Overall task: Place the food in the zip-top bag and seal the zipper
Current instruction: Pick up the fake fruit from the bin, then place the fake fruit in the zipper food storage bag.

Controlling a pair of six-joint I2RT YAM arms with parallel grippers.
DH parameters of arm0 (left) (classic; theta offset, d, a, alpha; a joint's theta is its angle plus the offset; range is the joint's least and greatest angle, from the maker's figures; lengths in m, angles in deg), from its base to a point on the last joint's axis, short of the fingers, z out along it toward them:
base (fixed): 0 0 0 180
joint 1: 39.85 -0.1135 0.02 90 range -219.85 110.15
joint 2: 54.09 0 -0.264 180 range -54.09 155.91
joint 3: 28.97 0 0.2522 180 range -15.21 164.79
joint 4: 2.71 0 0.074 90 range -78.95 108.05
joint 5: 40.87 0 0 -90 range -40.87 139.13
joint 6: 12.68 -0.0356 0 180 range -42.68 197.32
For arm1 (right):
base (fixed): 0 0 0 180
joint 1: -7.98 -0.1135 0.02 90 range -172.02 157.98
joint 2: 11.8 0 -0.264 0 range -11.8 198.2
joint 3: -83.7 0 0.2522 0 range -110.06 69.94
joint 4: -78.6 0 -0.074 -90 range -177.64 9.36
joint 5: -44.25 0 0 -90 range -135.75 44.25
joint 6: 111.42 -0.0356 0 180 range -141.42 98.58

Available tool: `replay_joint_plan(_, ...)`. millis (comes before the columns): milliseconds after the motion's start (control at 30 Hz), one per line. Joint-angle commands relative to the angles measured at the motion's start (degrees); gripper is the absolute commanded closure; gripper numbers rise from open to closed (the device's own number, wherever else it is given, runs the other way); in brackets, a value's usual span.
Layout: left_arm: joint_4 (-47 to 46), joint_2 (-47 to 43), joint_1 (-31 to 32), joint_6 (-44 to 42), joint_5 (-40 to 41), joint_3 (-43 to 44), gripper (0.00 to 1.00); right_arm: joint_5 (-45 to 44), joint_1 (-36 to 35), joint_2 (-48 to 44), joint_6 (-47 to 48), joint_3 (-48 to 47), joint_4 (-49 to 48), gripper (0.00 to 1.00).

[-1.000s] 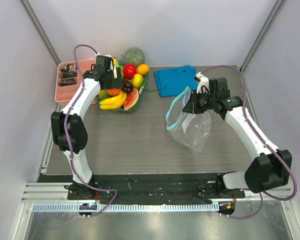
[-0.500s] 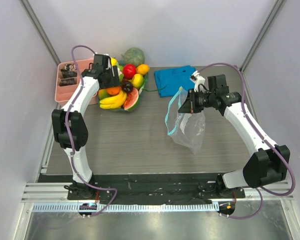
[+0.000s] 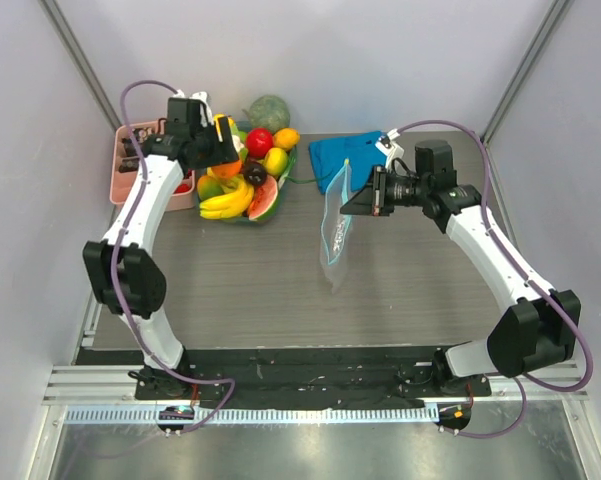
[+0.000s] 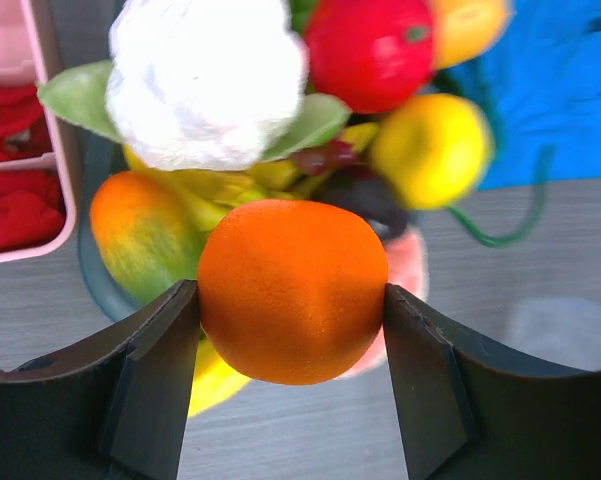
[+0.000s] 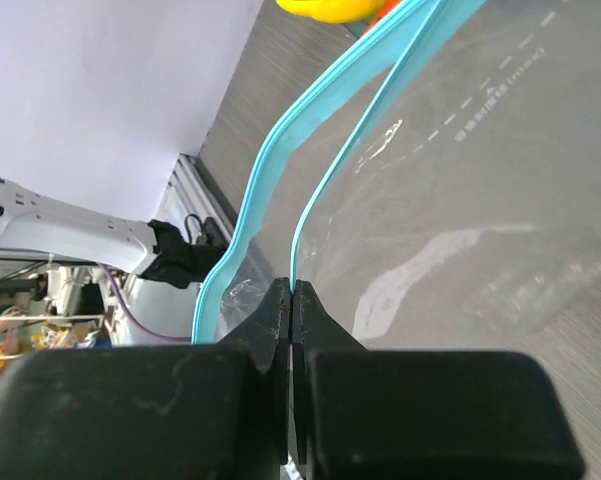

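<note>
Left gripper [image 4: 292, 300] clamps the orange [image 4: 292, 290] over the fruit pile [image 3: 242, 195], right gripper [image 5: 290, 300] pinches the zipper [image 5: 400, 40], zip-top bag [image 3: 335, 235] dangles above the table [image 3: 230, 290].

Bright even light, orange [image 4: 292, 290] sharp, background blurred

Wide lane of bare table [image 3: 230, 290] between fruit pile [image 3: 245, 195] and hanging zip-top bag [image 3: 332, 235]. Above the pile, taken up by left gripper [image 3: 225, 165] clamping the orange [image 4: 292, 290]. Pink tray [image 3: 130, 185] just left of it, blue cloth [image 3: 345, 155] behind the bag. Zipper [image 5: 242, 225] lips close together, a slim gap only.
</note>
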Motion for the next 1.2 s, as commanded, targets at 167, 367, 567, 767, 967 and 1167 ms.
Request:
replay_joint_plan(167, -1.95, -13.32, 5.94, -1.33, -19.9, 2.42, 0.66, 1.07, -0.44, 3.27, -4.35, 4.02, -6.91, 0.99)
replay_joint_plan(367, -3.8, -14.03, 18.14, -2.83, -24.92, 3.22, 0.64, -0.87, -0.7, 3.62, -3.82, 3.15, -6.65, 0.99)
replay_joint_plan(567, -3.62, -11.66, 24.84, -3.01, -26.85, 2.17, 0.65, -1.93, -0.79, 3.36, -1.71, 1.13, -4.01, 0.99)
replay_joint_plan(767, 2.6, -9.81, 27.92, -7.04, -22.12, 0.15, 0.63, -2.63, -0.7, 3.09, 0.05, -0.02, -1.73, 0.99)
replay_joint_plan(967, 5.52, -11.21, 27.83, -10.65, -14.04, -3.01, 0.35, -2.98, -0.79, 1.95, 1.45, -1.16, 0.56, 0.99)
replay_joint_plan(1167, 10.43, -11.39, 27.75, -14.68, -14.45, 2.33, 0.0, -3.77, -0.79, 1.34, 2.6, 0.16, 1.7, 0.99)
